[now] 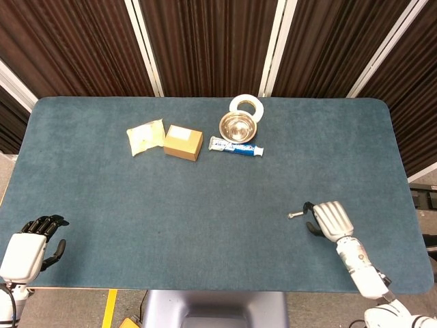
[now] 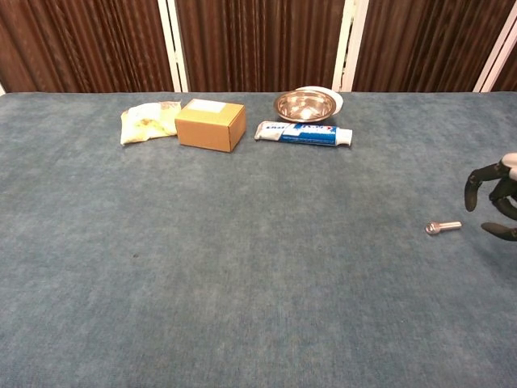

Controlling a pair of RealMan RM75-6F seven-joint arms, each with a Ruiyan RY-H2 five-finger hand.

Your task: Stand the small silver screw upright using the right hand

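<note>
right hand (image 1: 330, 219) open, fingers curled; left hand (image 1: 31, 247) idle

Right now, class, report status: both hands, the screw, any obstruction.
Right hand open beside the screw, not touching. Left hand idle at near table edge, holding nothing. Screw lying flat. Nothing between hand and screw.
</note>
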